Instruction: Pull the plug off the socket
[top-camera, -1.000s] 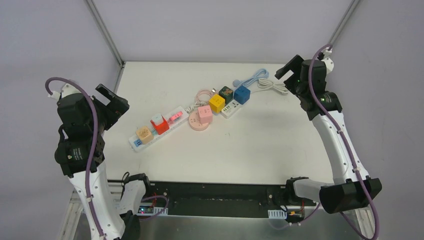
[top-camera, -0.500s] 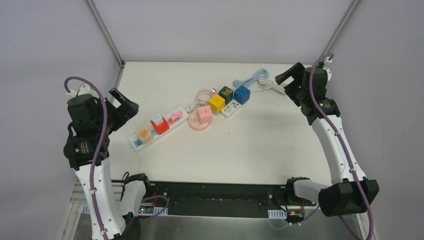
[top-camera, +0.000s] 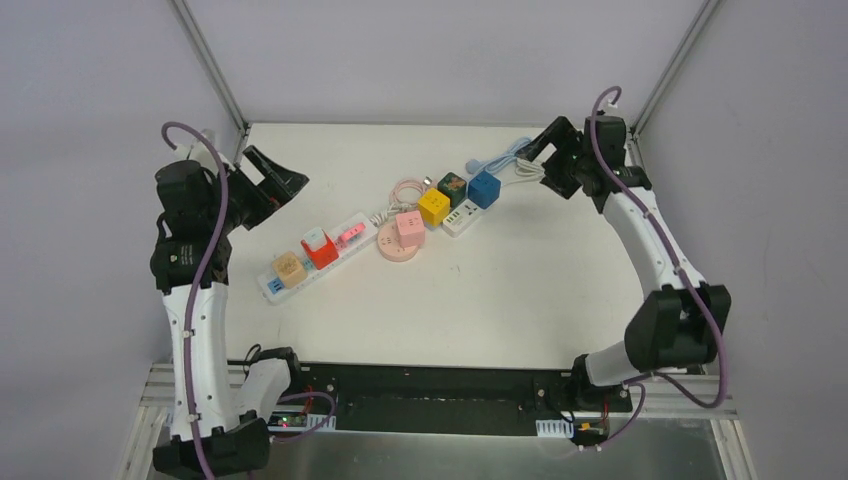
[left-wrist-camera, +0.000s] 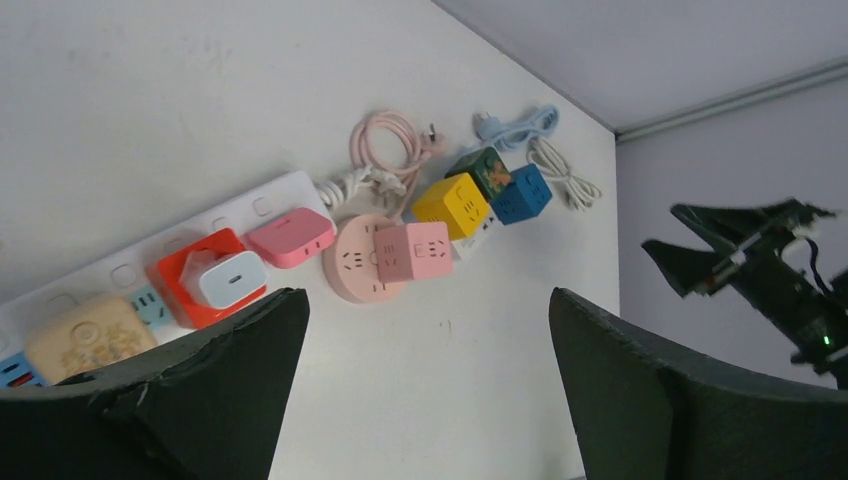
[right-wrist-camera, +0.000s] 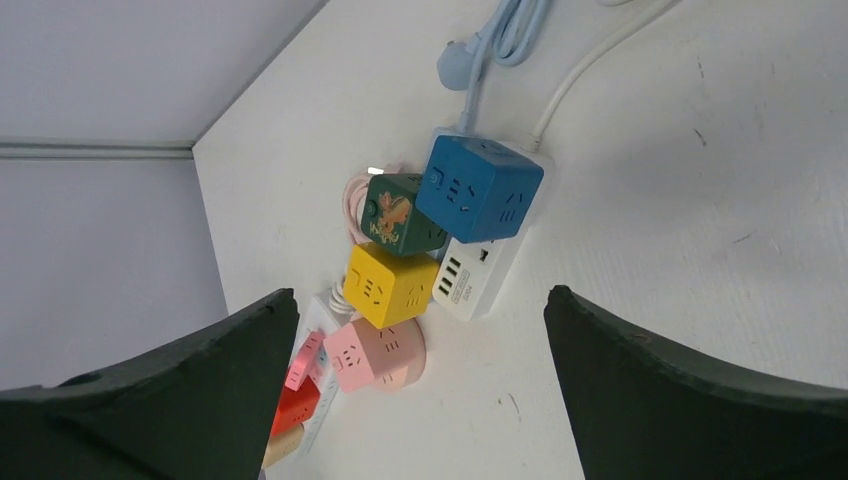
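White plastic long power strip (left-wrist-camera: 262, 203) lies mid-table, left of centre, with the red-and-white square plug (left-wrist-camera: 215, 278) seated in it. We see black left gripper (top-camera: 287, 182) and right gripper (top-camera: 543, 156) spread wide, empty, at far corners, likely pre-approach.

long power strip (left-wrist-camera: 262, 203) on the left, round socket (top-camera: 392, 250) just beside it, cube (top-camera: 410, 227) on top, short strip (top-camera: 462, 222) further right, cords (top-camera: 510, 153) behind

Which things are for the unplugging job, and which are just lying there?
Job: long strip, round socket, short strip, beige plug, red plug, pink plug, pink cube, yellow cube, green cube, blue cube.
Lying about: pink cord, blue cord, white cord.
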